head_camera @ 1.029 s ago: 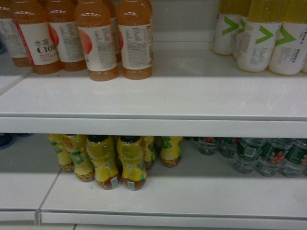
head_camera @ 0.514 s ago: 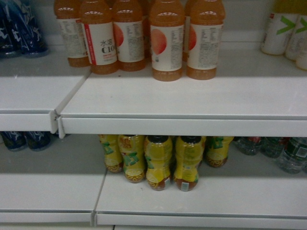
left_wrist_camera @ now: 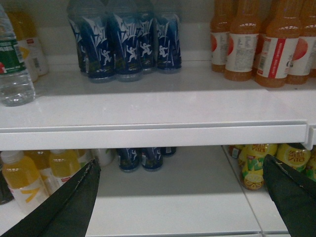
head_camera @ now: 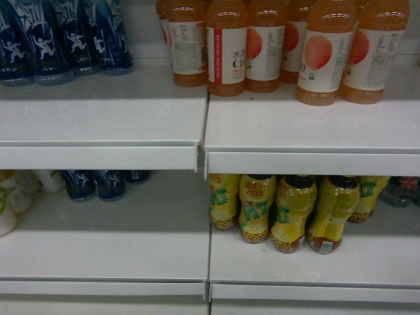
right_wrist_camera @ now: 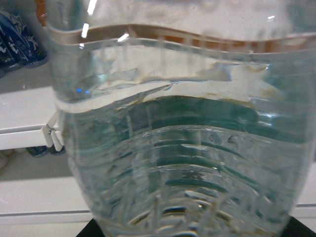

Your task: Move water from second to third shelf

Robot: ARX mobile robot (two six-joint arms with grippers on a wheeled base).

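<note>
Two shelf levels are seen in the head view, the upper shelf (head_camera: pixel 105 125) stocked with dark blue bottles (head_camera: pixel 59 39) and orange drink bottles (head_camera: pixel 262 46), the lower shelf (head_camera: pixel 105 259) with yellow bottles (head_camera: pixel 289 210); goods are grouped by kind, presumably for display. A water bottle (right_wrist_camera: pixel 182 148) fills the right wrist view, so close that it is judged to be carried in the right gripper, though the fingers themselves are hidden. The left gripper (left_wrist_camera: pixel 182 197) is held wide apart and empty. Another water bottle (left_wrist_camera: pixel 14 66) stands on the upper shelf's left end.
</note>
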